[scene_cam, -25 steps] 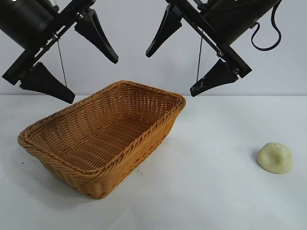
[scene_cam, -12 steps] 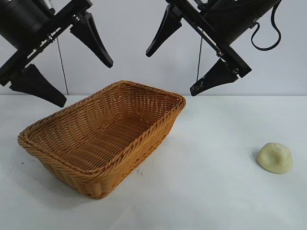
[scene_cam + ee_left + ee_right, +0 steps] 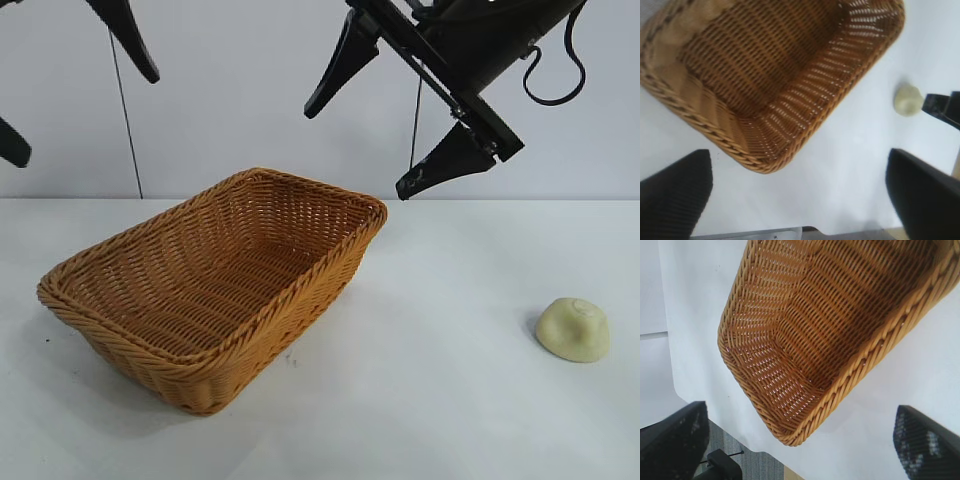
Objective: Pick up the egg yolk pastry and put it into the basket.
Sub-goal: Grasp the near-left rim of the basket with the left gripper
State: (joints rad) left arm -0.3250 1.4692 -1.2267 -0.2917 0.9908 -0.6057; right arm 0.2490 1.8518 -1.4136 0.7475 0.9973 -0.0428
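Egg yolk pastry sits alone at the lower right of the frame on a plain white bench, well apart from the basket at center-left. Behind is just a bare pale wall. Right hand hangs wide open, upper middle; left hand, fingers spread too, is mostly out of frame, upper left.

Pretty bright, even light here, my table almost blown out white, with soft shadows tucked under the basket and beside the egg yolk pastry, while my left wrist view is smeary all over and my right one goes blurry toward its edges.
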